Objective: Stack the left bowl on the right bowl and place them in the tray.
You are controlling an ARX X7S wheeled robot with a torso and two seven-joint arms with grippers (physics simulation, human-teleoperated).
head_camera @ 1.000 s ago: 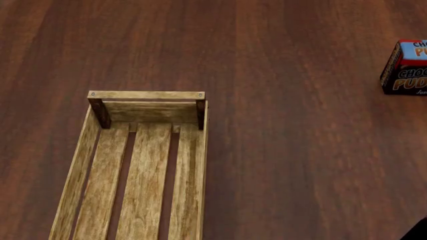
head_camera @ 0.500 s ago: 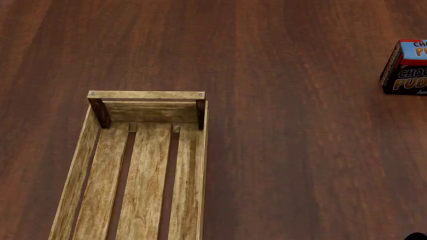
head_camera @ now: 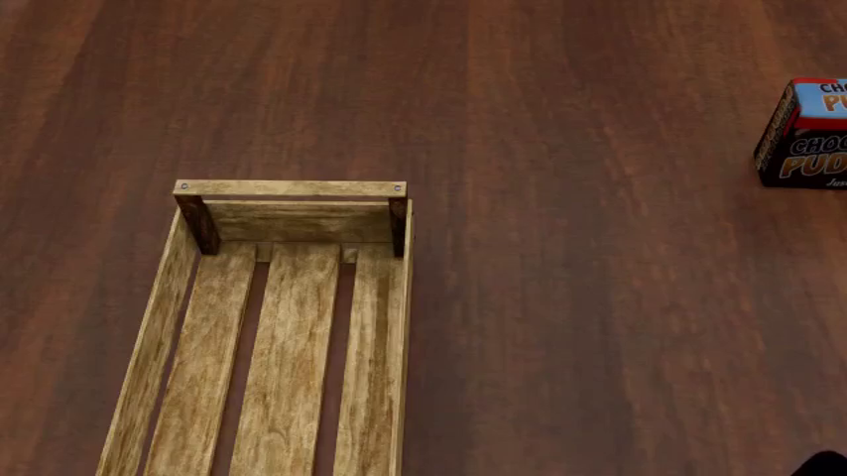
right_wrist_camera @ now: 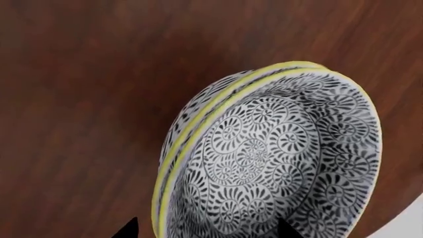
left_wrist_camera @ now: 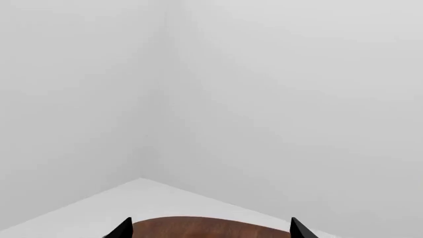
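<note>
Two black-and-white patterned bowls with yellow rims sit nested on the dark wood table in the right wrist view: the upper bowl (right_wrist_camera: 264, 163) rests inside the lower bowl (right_wrist_camera: 187, 113). My right gripper (right_wrist_camera: 206, 229) is open, its dark fingertips straddling the near rim of the stack. The tray (head_camera: 153, 327), a light-wood slatted crate, lies empty at the lower left of the head view; the bowls are out of that view. My left gripper (left_wrist_camera: 209, 230) is open with nothing between its fingers, raised and facing the white walls.
A dark pudding box (head_camera: 802, 134) stands at the right edge of the head view. A dark bit of my right arm (head_camera: 827, 464) shows at the bottom right corner. The table edge (right_wrist_camera: 396, 220) runs close beside the bowls.
The dark bit of my right arm at the head view's bottom right corner sank lower, then rose slightly. The tray and the pudding box have not moved.
</note>
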